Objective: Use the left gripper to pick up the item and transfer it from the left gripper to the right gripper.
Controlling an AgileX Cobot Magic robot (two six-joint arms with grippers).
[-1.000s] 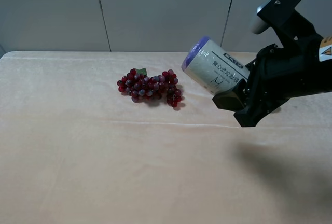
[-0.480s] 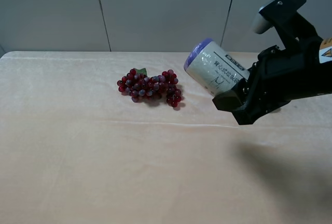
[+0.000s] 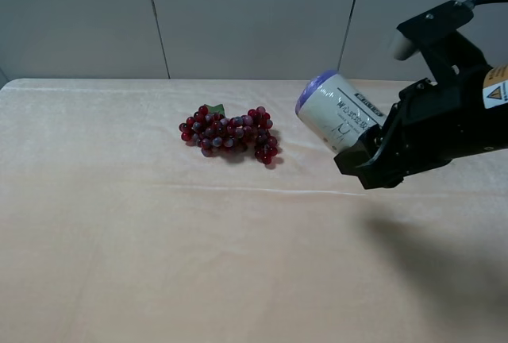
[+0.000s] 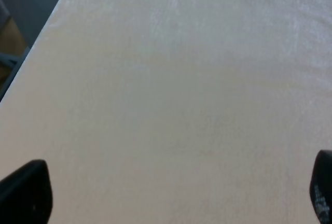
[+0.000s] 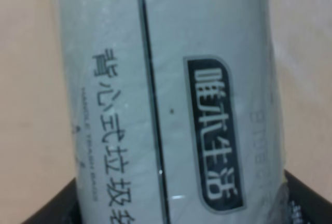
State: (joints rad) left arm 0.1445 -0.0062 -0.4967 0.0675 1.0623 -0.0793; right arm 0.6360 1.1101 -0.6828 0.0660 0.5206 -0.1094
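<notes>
The item [image 3: 337,111] is a stubby cylinder wrapped in a smooth, slightly glossy cream label with dark printed characters and a thin black line, capped by a purple end that faces the grape bunch [image 3: 228,133]. The right tool [image 3: 367,152], matte black and blocky, is clamped on the roll's far end. It holds the roll tilted in the air to the right of the grapes, clear of the worktop [image 3: 159,263]. In the right wrist view the label [image 5: 171,105] fills the frame, with a black finger [image 5: 49,211] at its side. The grapes are a knobbly cluster of small glossy dark-red spheres with a bit of green leaf.

The left tool [image 4: 174,193] is spread wide, its two dark tips at opposite edges of its wrist view, with only bare cloth between them.

Compared with a second ago, the roll and the right arm sit farther right of the grapes, which have not moved.

The worktop has a soft, pale peach cloth cover with a faint crease running across just below the grapes. Behind the grapes stands a plain grey panelled wall [image 3: 238,17] with thin dark seams.
</notes>
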